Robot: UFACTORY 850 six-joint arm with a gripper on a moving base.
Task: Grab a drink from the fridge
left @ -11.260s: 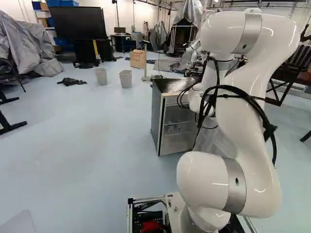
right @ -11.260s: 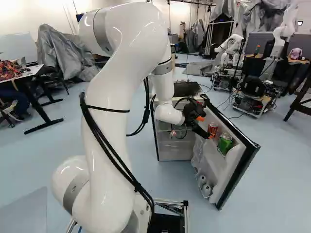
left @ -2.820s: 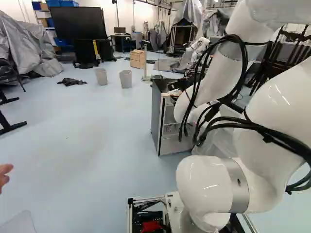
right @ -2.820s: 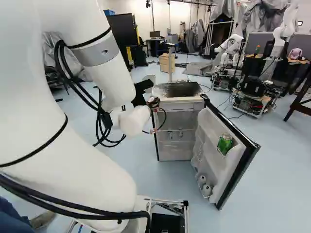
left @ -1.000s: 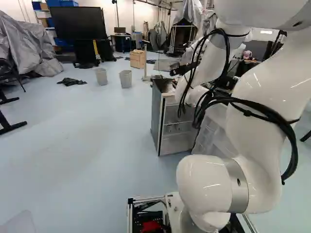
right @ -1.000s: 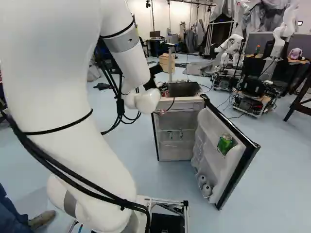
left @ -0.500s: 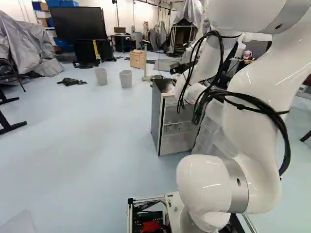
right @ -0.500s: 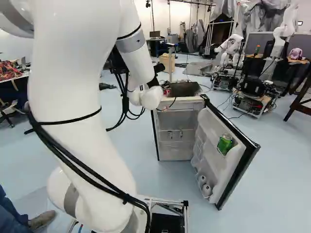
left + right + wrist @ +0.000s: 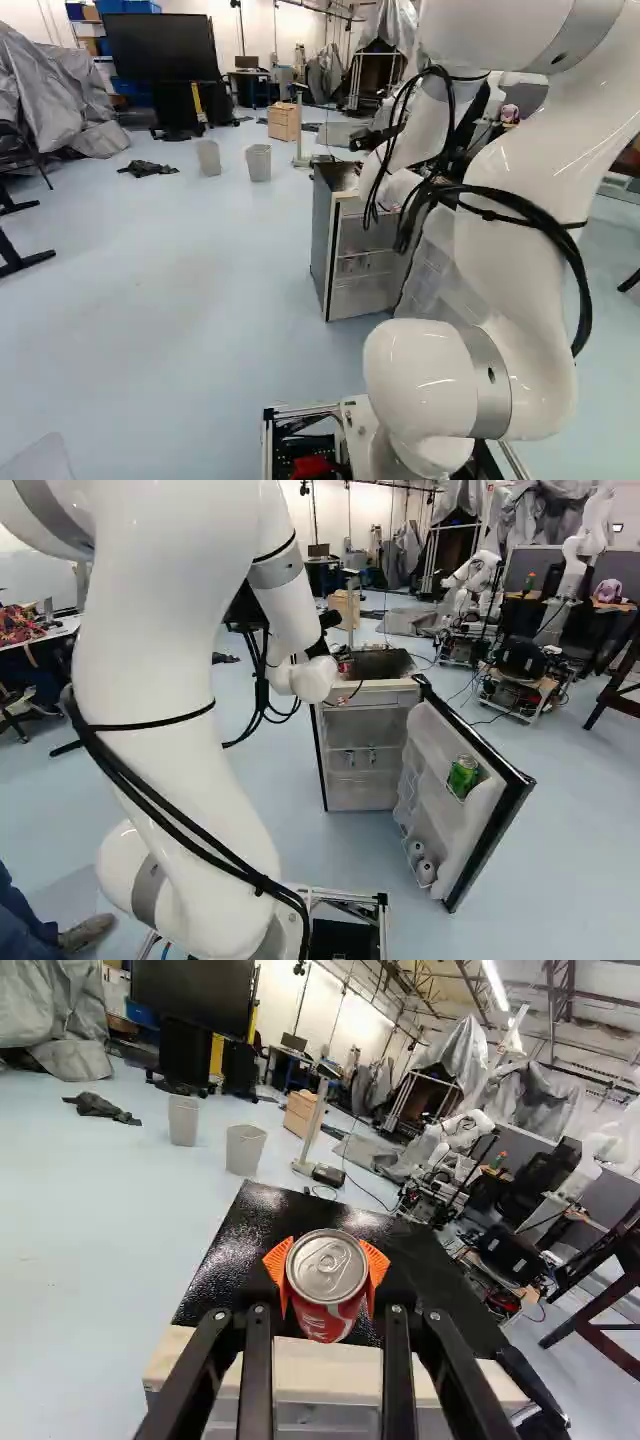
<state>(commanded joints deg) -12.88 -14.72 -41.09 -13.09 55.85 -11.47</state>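
The floor (image 9: 180, 300) around me is smooth and of pale blue colour, and the far wall (image 9: 258, 28) is white. Before this wall there stands a big black screen (image 9: 160, 45), and near it I see blue boxes (image 9: 127, 6). Two grey bins (image 9: 259, 162) are side by side on the floor, not far from a wooden cabinet (image 9: 284, 121). A grey sheet (image 9: 50, 90) hangs in folds at the left of the left base view. In the wrist view, a long lamp (image 9: 494, 982) shines brightly among the roof beams (image 9: 565, 1005).
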